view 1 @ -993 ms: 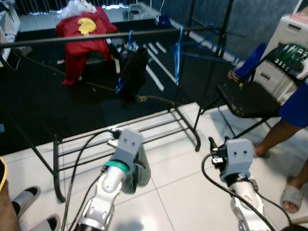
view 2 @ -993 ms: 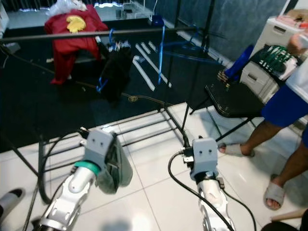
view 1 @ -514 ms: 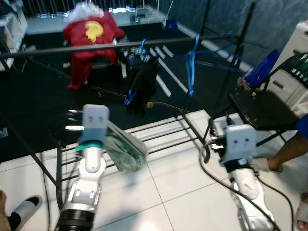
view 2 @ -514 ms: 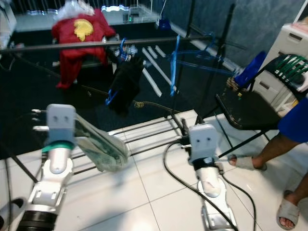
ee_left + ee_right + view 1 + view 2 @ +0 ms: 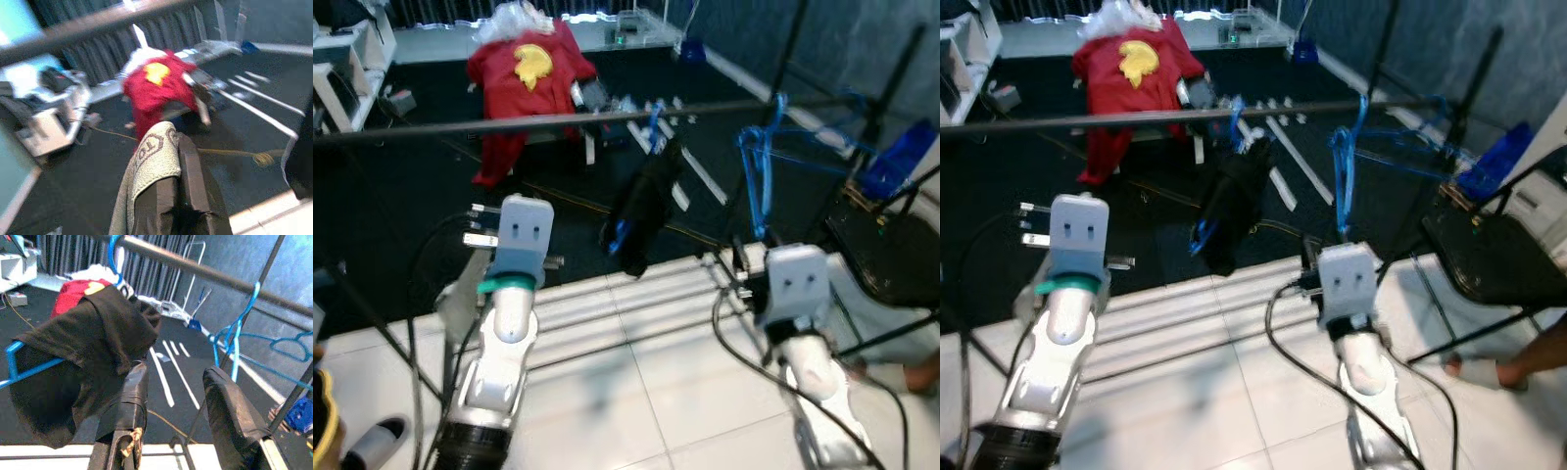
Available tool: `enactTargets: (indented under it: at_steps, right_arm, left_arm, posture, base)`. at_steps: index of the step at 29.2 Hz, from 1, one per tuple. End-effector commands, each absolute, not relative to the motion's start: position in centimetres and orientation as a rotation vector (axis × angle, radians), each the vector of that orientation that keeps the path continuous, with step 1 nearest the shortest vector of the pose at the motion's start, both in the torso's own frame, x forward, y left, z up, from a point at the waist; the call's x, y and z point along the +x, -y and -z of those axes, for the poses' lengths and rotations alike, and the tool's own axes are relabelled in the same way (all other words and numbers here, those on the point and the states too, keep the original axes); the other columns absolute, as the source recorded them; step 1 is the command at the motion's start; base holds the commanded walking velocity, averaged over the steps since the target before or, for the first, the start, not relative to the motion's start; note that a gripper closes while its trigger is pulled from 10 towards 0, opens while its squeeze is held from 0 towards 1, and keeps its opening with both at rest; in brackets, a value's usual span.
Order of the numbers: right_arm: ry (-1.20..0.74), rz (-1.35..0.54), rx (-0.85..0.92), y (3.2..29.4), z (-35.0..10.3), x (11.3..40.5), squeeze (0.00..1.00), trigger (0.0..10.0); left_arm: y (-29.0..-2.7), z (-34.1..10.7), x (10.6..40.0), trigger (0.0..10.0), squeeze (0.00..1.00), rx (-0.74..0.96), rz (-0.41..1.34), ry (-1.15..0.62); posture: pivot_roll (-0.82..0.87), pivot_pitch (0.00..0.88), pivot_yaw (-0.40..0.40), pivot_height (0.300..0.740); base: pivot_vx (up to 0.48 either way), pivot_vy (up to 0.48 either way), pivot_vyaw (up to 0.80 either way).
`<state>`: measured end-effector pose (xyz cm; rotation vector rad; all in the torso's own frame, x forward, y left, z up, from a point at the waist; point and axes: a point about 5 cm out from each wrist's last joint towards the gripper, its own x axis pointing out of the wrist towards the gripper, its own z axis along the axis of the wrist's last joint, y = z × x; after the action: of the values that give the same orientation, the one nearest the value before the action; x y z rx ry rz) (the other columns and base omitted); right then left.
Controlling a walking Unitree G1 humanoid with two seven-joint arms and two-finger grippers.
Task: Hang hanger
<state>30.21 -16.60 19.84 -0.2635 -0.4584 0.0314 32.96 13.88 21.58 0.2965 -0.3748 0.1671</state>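
Observation:
A dark clothes rail (image 5: 558, 122) runs across in front of me. On it hang a blue hanger carrying a black garment (image 5: 644, 211) and, to its right, an empty blue hanger (image 5: 759, 181). My left gripper (image 5: 177, 164) is shut on a grey-green patterned cloth (image 5: 151, 159) that drapes over its fingers; the cloth (image 5: 458, 299) hangs beside the left arm, below the rail. My right gripper (image 5: 176, 373) is open with nothing between its fingers (image 5: 128, 401). It is below the rail, close to the black garment (image 5: 93, 357) and the empty hanger (image 5: 237, 340).
The rack's floor bars (image 5: 607, 308) cross the white tiles just ahead. A black chair (image 5: 891, 259) stands at the right, with a person's sandalled foot (image 5: 1484, 372) near it. A red garment (image 5: 529, 69) lies beyond the rail. A shoe (image 5: 372, 443) is at the lower left.
The view has moved closer to the rack and turned left. My left arm has lifted toward the rail, and the cloth has swung from its right side to its left.

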Motion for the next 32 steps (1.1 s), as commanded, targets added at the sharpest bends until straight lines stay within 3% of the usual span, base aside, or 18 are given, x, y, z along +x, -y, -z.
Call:
enactTargets:
  at_steps: [1, 15, 17, 18, 24, 25, 26, 27, 28, 29, 30, 31, 32]
  right_arm:
    - [0.435, -0.016, -0.267, 17.2, -19.5, 29.9, 0.00, 10.0]
    - [0.457, -0.002, -0.285, 18.0, -20.4, 29.7, 0.00, 10.0]
    - [0.462, 0.036, -0.261, 18.8, -20.8, 29.7, 0.00, 10.0]
    - [0.421, 0.131, -0.228, 21.2, -20.5, 30.1, 0.00, 10.0]
    - [0.363, 0.199, -0.210, 23.5, -19.6, 30.7, 0.00, 10.0]
    - [0.355, 0.204, -0.213, 23.9, -19.5, 30.9, 0.06, 10.0]
    - [0.349, 0.203, -0.205, 24.1, -19.5, 31.2, 0.28, 10.0]
    - [0.349, 0.203, -0.205, 24.1, -19.5, 31.2, 0.28, 10.0]
    - [0.347, 0.200, -0.200, 24.1, -19.5, 31.3, 0.35, 10.0]
    - [0.344, 0.194, -0.196, 24.1, -19.6, 31.7, 0.82, 10.0]
    - [0.344, 0.194, -0.196, 24.1, -19.6, 31.7, 0.82, 10.0]
    - [0.339, 0.184, -0.185, 24.1, -19.6, 32.0, 1.00, 10.0]
    - [0.339, 0.184, -0.185, 24.1, -19.6, 32.0, 1.00, 10.0]
  left_arm:
    - [-12.1, -20.8, 32.5, 10.0, 0.00, 0.271, -0.012, 0.350]
    - [-12.1, -20.5, 31.7, 10.0, 0.00, 0.129, 0.019, 0.293]
    - [-12.1, -20.6, 31.7, 10.0, 0.00, 0.124, 0.021, 0.295]
    - [-12.3, -20.5, 31.8, 10.0, 0.00, 0.135, 0.025, 0.292]
    - [-12.5, -20.3, 31.9, 10.0, 0.00, 0.151, 0.034, 0.281]
    - [-12.5, -20.3, 31.9, 10.0, 0.00, 0.154, 0.038, 0.278]
    - [-12.6, -20.3, 31.9, 10.0, 0.00, 0.158, 0.041, 0.275]
    - [-12.6, -20.3, 31.9, 10.0, 0.00, 0.158, 0.041, 0.275]
    - [-12.7, -20.3, 31.9, 10.0, 0.00, 0.160, 0.042, 0.274]
    - [-12.7, -20.3, 31.8, 10.0, 0.00, 0.162, 0.042, 0.269]
    - [-12.7, -20.3, 31.8, 10.0, 0.00, 0.162, 0.042, 0.269]
    - [-12.8, -20.3, 31.8, 10.0, 0.00, 0.164, 0.042, 0.266]
    - [-12.8, -20.3, 31.8, 10.0, 0.00, 0.164, 0.042, 0.266]
  posture:
    - [-0.25, 0.135, 0.086, 0.740]
    - [-0.24, 0.140, 0.086, 0.740]
    - [-0.24, 0.140, 0.086, 0.740]
    - [-0.24, 0.145, 0.091, 0.740]
    - [-0.23, 0.154, 0.098, 0.740]
    - [-0.23, 0.154, 0.099, 0.740]
    - [-0.22, 0.156, 0.100, 0.740]
    - [-0.22, 0.156, 0.100, 0.740]
    - [-0.22, 0.156, 0.100, 0.740]
    - [-0.22, 0.157, 0.102, 0.740]
    - [-0.22, 0.157, 0.102, 0.740]
    - [-0.21, 0.157, 0.102, 0.740]
    - [-0.21, 0.157, 0.102, 0.740]
  base:
    - [0.000, 0.000, 0.00]
    - [0.000, 0.000, 0.00]
    - [0.000, 0.000, 0.00]
    - [0.000, 0.000, 0.00]
    - [0.000, 0.000, 0.00]
    - [0.000, 0.000, 0.00]
    - [0.000, 0.000, 0.00]
    - [0.000, 0.000, 0.00]
    - [0.000, 0.000, 0.00]
    - [0.000, 0.000, 0.00]
    - [0.000, 0.000, 0.00]
    - [0.000, 0.000, 0.00]
    - [0.000, 0.000, 0.00]
